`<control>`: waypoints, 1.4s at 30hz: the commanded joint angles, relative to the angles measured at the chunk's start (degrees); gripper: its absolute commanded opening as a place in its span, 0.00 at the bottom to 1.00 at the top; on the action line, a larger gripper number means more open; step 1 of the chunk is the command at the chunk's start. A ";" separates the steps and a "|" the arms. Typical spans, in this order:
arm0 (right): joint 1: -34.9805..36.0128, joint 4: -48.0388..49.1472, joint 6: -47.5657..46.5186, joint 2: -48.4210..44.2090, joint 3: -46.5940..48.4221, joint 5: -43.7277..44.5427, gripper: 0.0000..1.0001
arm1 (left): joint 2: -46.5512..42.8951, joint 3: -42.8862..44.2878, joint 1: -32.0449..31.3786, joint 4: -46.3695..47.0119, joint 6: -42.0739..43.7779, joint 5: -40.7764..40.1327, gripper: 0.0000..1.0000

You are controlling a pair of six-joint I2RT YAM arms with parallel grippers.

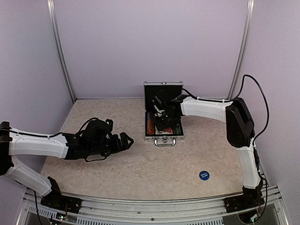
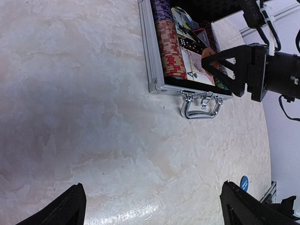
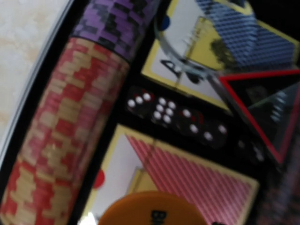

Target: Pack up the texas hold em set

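Note:
The texas hold em set is a small silver case [image 1: 163,138] that lies open mid-table, lid upright. In the right wrist view it holds red chips [image 3: 56,136], purple chips [image 3: 112,23], dark dice [image 3: 173,115], a red-backed deck [image 3: 192,180], a blue-backed deck [image 3: 234,33] and a dark triangular marker [image 3: 262,108]. My right gripper [image 1: 164,119] hovers inside the case, part open around an orange disc [image 3: 150,208] just above the red deck; its fingers are out of that view. My left gripper [image 1: 126,140] stands open and empty over bare table, left of the case.
A blue disc [image 1: 204,175] lies on the table near the front right, also visible at the edge of the left wrist view as the blue disc [image 2: 243,183]. The case handle [image 2: 201,105] points toward the arms. Walls enclose the table on three sides.

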 commanded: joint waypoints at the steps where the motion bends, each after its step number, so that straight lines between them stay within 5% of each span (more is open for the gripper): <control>1: -0.59 -0.31 -1.82 3.81 4.16 -1.58 0.53 | -1.74 -1.27 -0.19 -0.51 -0.25 -1.04 0.99; 16: -0.83 -0.41 -1.89 6.22 5.53 -3.54 0.60 | -2.64 -2.04 -0.18 -0.21 -0.81 -1.04 0.99; 25: -0.87 -2.15 -1.14 -0.91 3.20 -1.86 0.69 | -2.04 -1.61 -0.30 0.02 -0.74 -0.79 0.99; 42: 2.97 -4.24 21.11 -40.60 -47.94 1.47 1.00 | 1.43 -0.23 -0.36 2.64 0.76 1.24 0.99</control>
